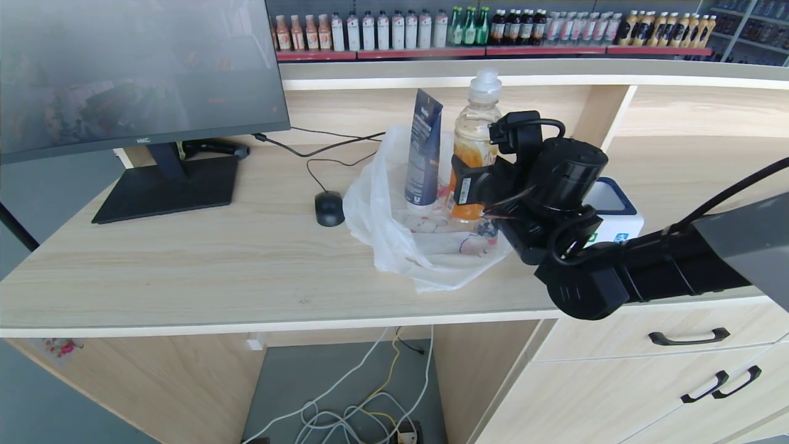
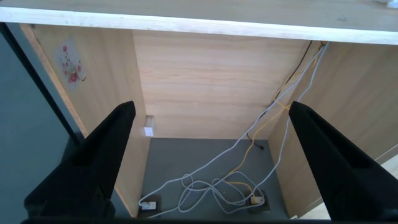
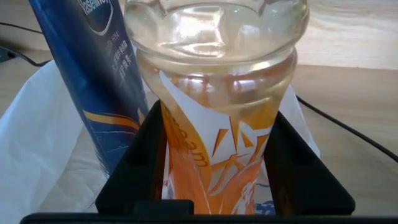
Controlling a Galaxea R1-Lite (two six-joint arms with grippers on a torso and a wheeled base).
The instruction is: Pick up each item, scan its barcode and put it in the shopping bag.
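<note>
While the clear plastic bottle with the orange label and white cap [image 1: 476, 120] stands upright inside the mouth of the thin white plastic shopping bag [image 1: 382, 228], the right jaws pinch it on both sides at the label, about mid-body. Cannot tell whether its base rests on the pale wooden surface [image 1: 216, 265] or hangs just above it.

Risks, as judged:
- Letting go with the base off the surface: bottle drops, rocks and topples. It is tall and narrow, and the liquid would slosh.
- Tall dark-blue squeeze tube [image 1: 424, 148] stands on its cap in the same bag, just beside the bottle and perhaps touching. Any sideways drift would knock it over.
- Bag film is standing open in loose walls, partly slumped at the front. It gives a falling item only some support, so a tipped bottle could roll out across the surface.
- Jaws sit low over loose film. Spreading or pulling back could snag it and drag both items.
- White-and-blue scanner box [image 1: 616, 213] lies near, behind the right arm. A wide retreat might clip it.

Left jaws hang spread below the surface's edge, above the floor cables [image 2: 230, 183], well apart from all this.
</note>
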